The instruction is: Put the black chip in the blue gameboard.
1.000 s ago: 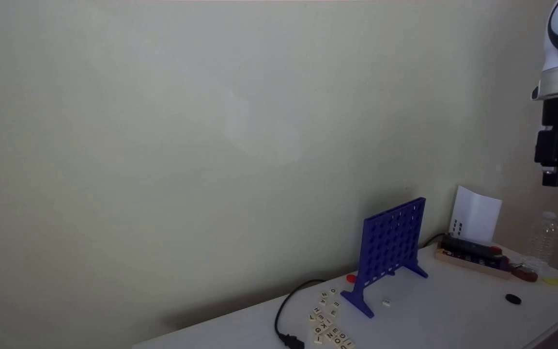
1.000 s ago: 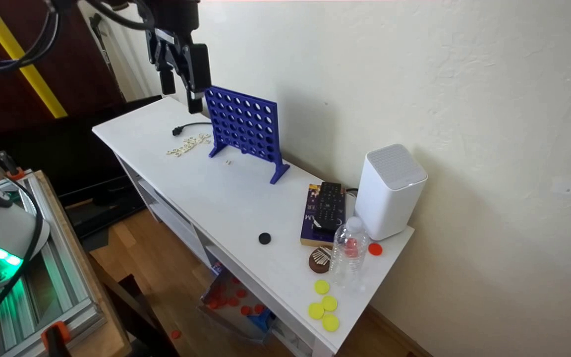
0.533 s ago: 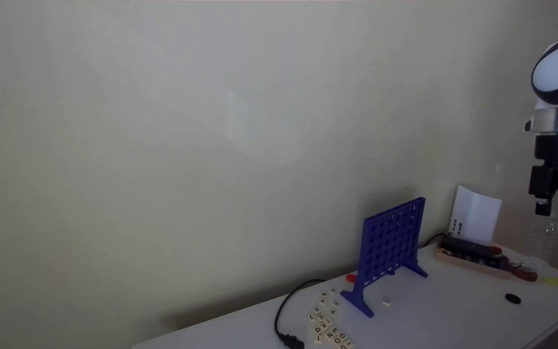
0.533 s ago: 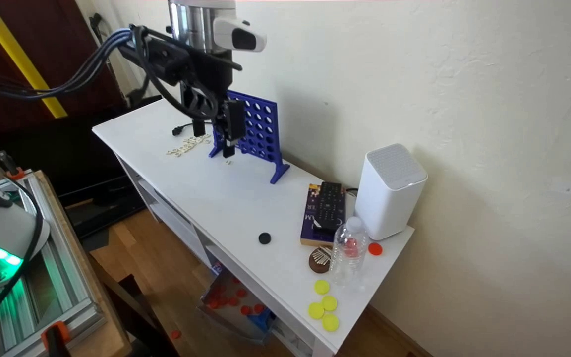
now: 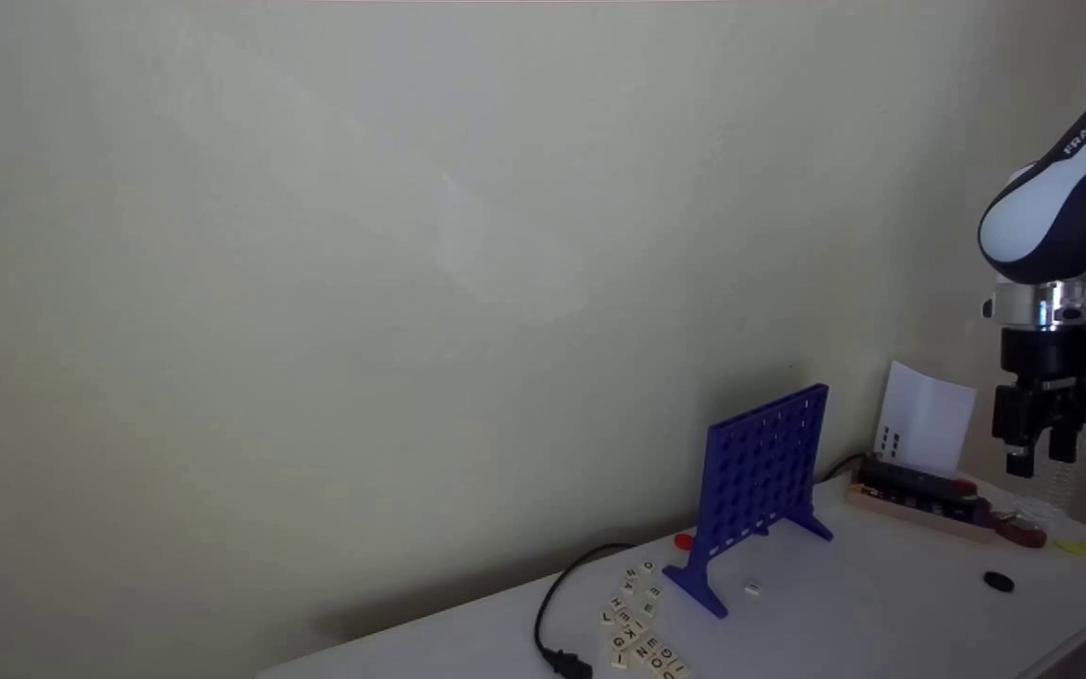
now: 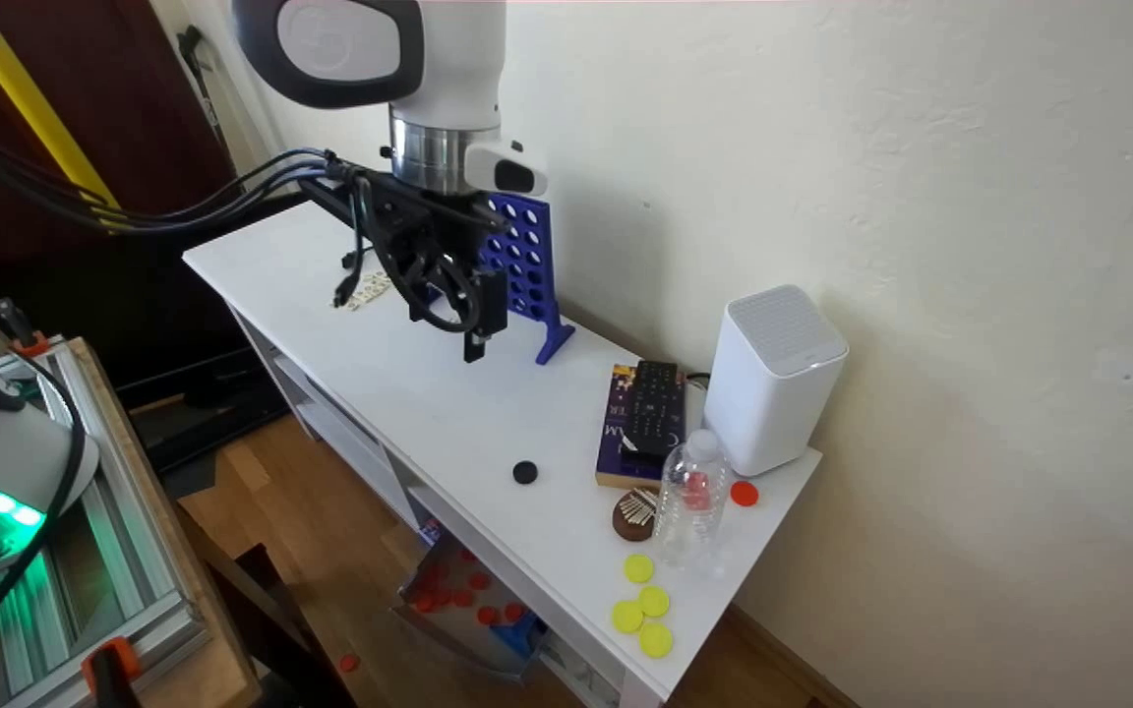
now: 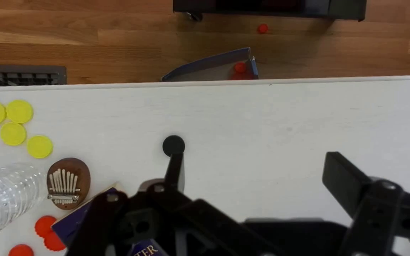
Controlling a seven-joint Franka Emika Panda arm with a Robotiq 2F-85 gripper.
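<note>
Black hand (image 5: 1041, 458) points down, spread wide above the table (image 6: 458, 418)

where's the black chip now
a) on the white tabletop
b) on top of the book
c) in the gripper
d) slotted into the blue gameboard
a: in both exterior views the black chip lies on the white tabletop, apart from the blue gameboard, with the open gripper clear of it.

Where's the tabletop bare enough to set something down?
A wide bare patch lies between the black chip and the gameboard, bar one tile near it. A smaller patch lies between that chip and the yellow chips. Crowded: around the book, kalimba, bottle and white box, and where letter tiles cluster beside the plug.
</note>
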